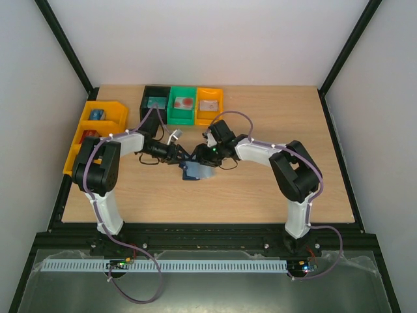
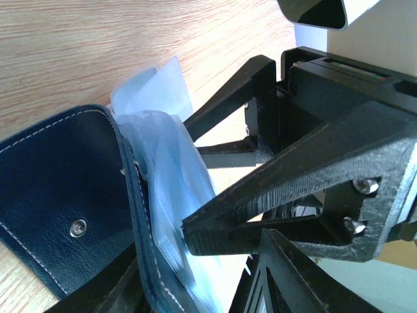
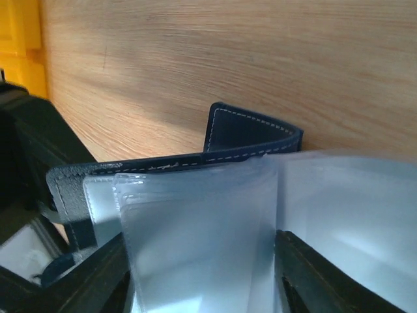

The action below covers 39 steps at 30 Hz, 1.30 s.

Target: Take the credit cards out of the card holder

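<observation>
Black right gripper (image 3: 202,248): fingers spread wide, with clear sleeves (image 3: 195,208) between them and one tip against the plastic.
Left gripper (image 2: 195,267): fingers on either side of the card holder (image 2: 58,189) at its stitched edge; whether they pinch it is unclear.
Holder's place: mid-table (image 1: 273,189), between both grippers.
Facing: folded open, with the snap cover on the left gripper's side and the sleeves fanning towards the right gripper.
Long axis: cannot tell.

We see the holder (image 1: 195,171) mid-table, standing open on edge: navy stitched cover with a snap stud, and pale blue translucent sleeves (image 3: 195,248) fanning out from inside.
</observation>
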Tool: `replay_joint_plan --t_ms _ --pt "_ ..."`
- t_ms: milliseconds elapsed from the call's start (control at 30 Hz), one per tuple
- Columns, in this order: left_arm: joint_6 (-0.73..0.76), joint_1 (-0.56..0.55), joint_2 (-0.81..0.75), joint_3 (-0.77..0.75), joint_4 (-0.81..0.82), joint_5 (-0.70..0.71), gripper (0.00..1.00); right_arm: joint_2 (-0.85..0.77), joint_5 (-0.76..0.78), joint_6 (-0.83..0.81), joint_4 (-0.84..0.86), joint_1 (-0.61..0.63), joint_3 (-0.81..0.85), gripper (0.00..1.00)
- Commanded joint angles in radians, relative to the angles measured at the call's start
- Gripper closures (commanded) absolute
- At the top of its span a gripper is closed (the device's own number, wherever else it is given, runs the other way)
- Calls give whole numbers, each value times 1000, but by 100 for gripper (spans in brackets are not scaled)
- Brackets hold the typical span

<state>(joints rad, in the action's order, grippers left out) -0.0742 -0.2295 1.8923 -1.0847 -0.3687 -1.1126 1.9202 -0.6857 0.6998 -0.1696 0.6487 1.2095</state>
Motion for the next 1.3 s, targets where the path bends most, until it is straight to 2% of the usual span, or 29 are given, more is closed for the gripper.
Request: replay_joint_plan --t_ms 0,167,200,333,533,600,767,967,1133,1267 --pt "22 4 9 9 -4 -40 57 20 -29 26 46 9 9 53" --pt "68 13 6 -4 -43 -52 57 23 -22 16 32 9 21 96" --pt "80 16 3 -8 -62 -52 56 18 -11 11 26 8 27 98" --pt "134 38 -19 -8 -104 -55 49 -11 8 -27 3 -11 37 98" --pt "259 47 -50 -29 -197 -39 43 -96 -94 -87 43 -40 38 98" --pt "340 61 -60 -69 -283 -61 39 -140 -145 -103 71 -51 32 98" --pt "658 122 -95 -208 -602 -138 33 -244 -251 -170 96 -72 48 98" --pt "940 140 -121 -375 -902 -132 31 -323 -381 -233 125 -81 109 98" --pt "949 154 -163 -416 -924 -140 32 -401 -492 -244 232 -83 105 98" --pt "951 146 -218 -443 -923 -139 32 -427 -529 -273 248 -82 104 98"
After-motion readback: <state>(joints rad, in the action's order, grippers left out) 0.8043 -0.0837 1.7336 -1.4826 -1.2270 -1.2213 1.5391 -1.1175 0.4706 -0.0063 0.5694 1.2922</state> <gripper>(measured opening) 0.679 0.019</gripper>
